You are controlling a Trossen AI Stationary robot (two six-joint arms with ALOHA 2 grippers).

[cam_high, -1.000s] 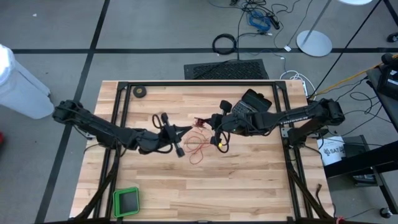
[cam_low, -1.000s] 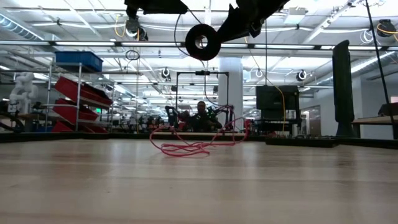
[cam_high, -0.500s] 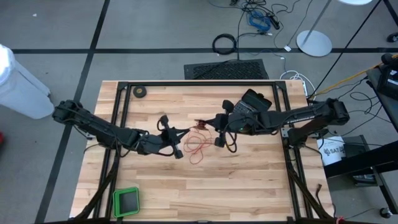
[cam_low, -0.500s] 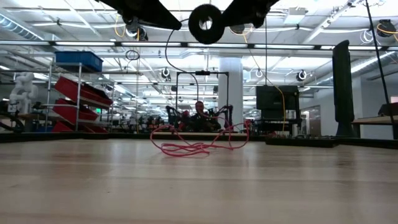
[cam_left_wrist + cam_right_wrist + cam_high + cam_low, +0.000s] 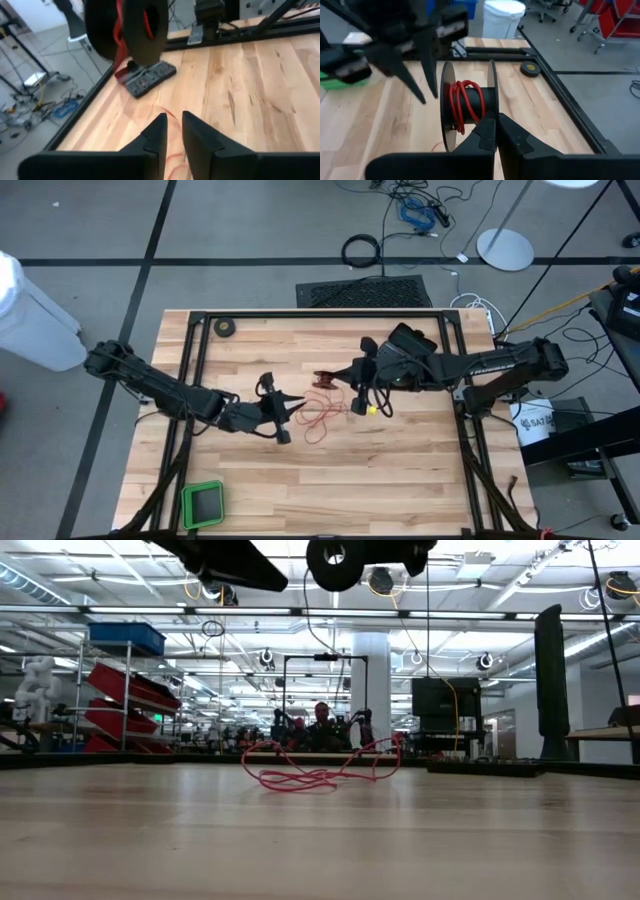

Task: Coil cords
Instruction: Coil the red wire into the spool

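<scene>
The cord is a thin red wire. Part of it is wound on a small black reel; the rest lies in a loose heap on the wooden table. My right gripper is shut on the reel and holds it high above the table, where the low view shows the reel. My left gripper stands just left of the reel, above the heap, open by a narrow gap with nothing between its fingers. In the left wrist view the reel hangs ahead of it. My right gripper pinches the rim of one of the reel's flanges between its two fingers. The fingers come roughly level from the table's right side. The reel is lifted clear, with its axis about level. Red wire runs down from it to the heap.
A black tape roll lies at the far left corner and a green box at the near left. A flat black device sits under the right arm. Black frame rails edge the table. A white bin stands beyond it.
My right gripper has risen with the reel, which now hangs higher above the table. My left gripper has sunk a little toward the near edge, tipped downward, and opened. The heap of wire on the table has stayed in place.
</scene>
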